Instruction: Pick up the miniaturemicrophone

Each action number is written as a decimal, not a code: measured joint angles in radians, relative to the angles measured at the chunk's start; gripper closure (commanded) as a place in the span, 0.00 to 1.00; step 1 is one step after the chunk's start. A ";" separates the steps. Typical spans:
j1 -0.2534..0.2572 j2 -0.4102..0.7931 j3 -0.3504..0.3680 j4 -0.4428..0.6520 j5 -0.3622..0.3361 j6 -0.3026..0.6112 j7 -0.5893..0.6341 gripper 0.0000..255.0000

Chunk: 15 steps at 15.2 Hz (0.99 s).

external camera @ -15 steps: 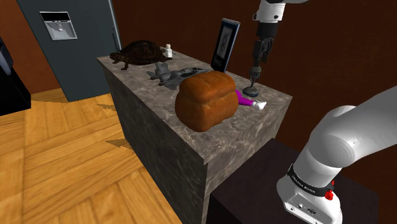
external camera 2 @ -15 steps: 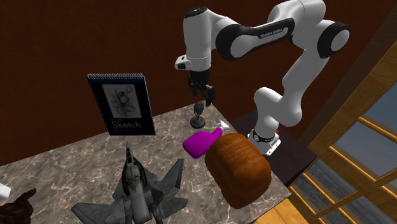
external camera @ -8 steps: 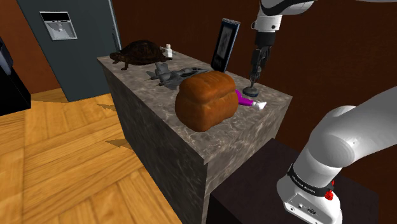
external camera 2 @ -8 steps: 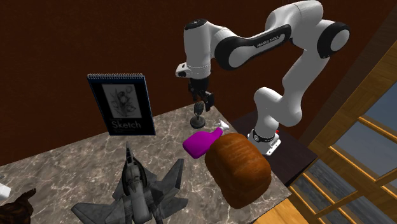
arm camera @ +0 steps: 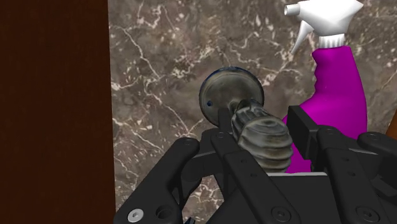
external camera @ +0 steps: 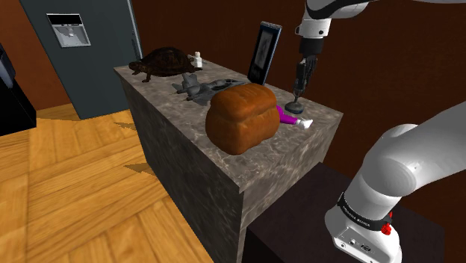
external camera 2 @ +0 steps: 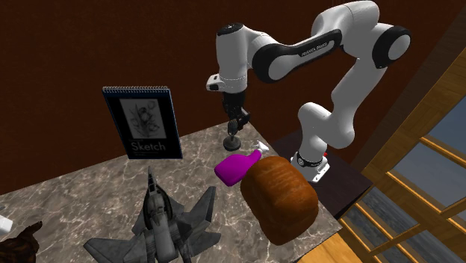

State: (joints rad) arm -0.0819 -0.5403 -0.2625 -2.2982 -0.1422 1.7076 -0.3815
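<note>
Mic check from my end: the miniature microphone [external camera: 296, 101] is standing upright on its round base at the far right corner of the marble counter [external camera: 160, 96], close to the edge by the dark wall. The gripper [external camera: 298, 87] is straight above it, pointing down, and on the wrist cam the two black fingers [arm camera: 219, 141] are pressed against both sides of the ribbed mic head [arm camera: 261, 137]. I'd call that clamped on, with only the width of the head between them. The base looks like it's sitting on the stone.

Just beside the mic, toward the near side, a purple spray bottle [external camera: 287, 115] with a white nozzle lies flat. A big bread loaf [external camera: 243, 118] sits next to that. In the shoulder view there's a sketch book [external camera: 264, 52] standing up, a grey toy jet [external camera: 196, 88] and a turtle [external camera: 160, 63] at the far end.
</note>
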 measured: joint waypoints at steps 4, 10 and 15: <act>0.001 0.005 0.001 0.021 0.002 -0.019 -0.002 1.00; 0.005 0.011 0.008 0.099 0.008 -0.092 -0.004 1.00; 0.007 0.022 0.010 0.181 0.012 -0.163 -0.011 1.00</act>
State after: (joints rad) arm -0.0752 -0.5183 -0.2523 -2.1171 -0.1297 1.5444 -0.3925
